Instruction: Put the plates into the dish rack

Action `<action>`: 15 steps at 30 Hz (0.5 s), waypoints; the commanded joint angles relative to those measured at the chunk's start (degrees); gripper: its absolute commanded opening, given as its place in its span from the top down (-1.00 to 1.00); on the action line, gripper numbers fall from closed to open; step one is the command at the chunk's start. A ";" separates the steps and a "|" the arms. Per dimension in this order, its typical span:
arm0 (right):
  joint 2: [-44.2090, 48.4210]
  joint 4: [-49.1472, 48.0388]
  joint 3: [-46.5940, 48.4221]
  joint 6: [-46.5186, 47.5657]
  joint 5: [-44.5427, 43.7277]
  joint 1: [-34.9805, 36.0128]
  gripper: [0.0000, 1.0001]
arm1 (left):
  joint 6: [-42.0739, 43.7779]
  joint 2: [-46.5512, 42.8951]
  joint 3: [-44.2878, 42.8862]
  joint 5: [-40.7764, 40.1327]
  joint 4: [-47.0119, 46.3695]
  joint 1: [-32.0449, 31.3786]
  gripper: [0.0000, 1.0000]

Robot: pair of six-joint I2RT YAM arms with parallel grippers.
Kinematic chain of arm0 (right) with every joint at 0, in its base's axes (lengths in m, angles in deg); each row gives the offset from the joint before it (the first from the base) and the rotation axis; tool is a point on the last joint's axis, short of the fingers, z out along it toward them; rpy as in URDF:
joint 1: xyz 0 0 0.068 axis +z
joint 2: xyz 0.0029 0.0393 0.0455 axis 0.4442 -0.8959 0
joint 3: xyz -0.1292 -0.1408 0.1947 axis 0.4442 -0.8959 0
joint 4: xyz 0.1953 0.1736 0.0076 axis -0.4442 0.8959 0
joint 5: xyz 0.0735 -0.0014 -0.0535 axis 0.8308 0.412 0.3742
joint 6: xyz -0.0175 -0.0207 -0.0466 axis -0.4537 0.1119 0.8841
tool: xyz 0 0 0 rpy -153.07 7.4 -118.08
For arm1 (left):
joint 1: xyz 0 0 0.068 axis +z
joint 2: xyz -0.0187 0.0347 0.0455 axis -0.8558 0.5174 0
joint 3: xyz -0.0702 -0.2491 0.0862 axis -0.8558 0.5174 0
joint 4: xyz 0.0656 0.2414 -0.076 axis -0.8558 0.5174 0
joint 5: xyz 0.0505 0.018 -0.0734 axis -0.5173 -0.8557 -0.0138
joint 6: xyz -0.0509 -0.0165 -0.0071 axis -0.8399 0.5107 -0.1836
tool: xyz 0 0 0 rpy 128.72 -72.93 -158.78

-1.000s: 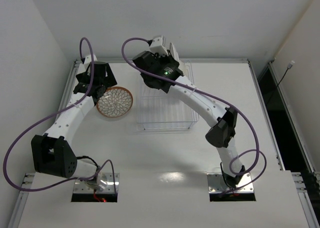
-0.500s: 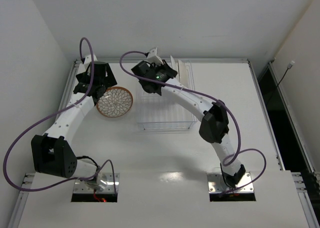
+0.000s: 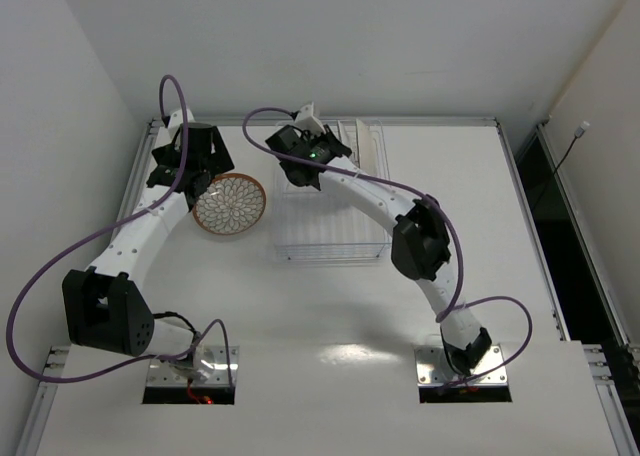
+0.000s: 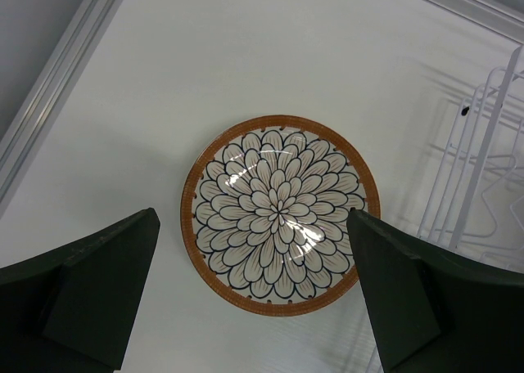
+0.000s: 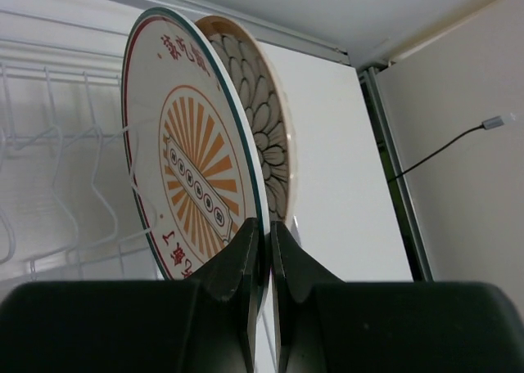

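Note:
A brown-rimmed petal plate (image 4: 281,215) lies flat on the table, left of the dish rack (image 3: 330,211). My left gripper (image 4: 252,217) hovers over it, open, its fingers (image 4: 90,291) clear of the rim on both sides. At the rack's far end my right gripper (image 5: 266,234) is shut on the lower rim of the green-rimmed sunburst plate (image 5: 188,160), held upright on edge. A second petal plate (image 5: 262,119) stands upright close behind it. In the top view the sunburst plate (image 3: 348,144) is seen edge-on beside the right gripper (image 3: 335,148).
White rack tines (image 5: 49,144) rise left of the held plate. The rack's wire side (image 4: 483,160) stands right of the flat plate. Walls and a metal table frame (image 3: 150,146) run close behind both grippers. A cable (image 5: 458,140) hangs at the right.
My right arm has swung left and lowered over the rack's far end, carrying the sunburst plate. The left arm and the flat plate have not moved.

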 commanded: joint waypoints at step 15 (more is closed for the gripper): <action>8.31 -0.36 -3.32 -4.14 5.48 -2.00 -0.42 | 0.14 0.39 -1.76 -0.69 -1.16 -0.04 -1.00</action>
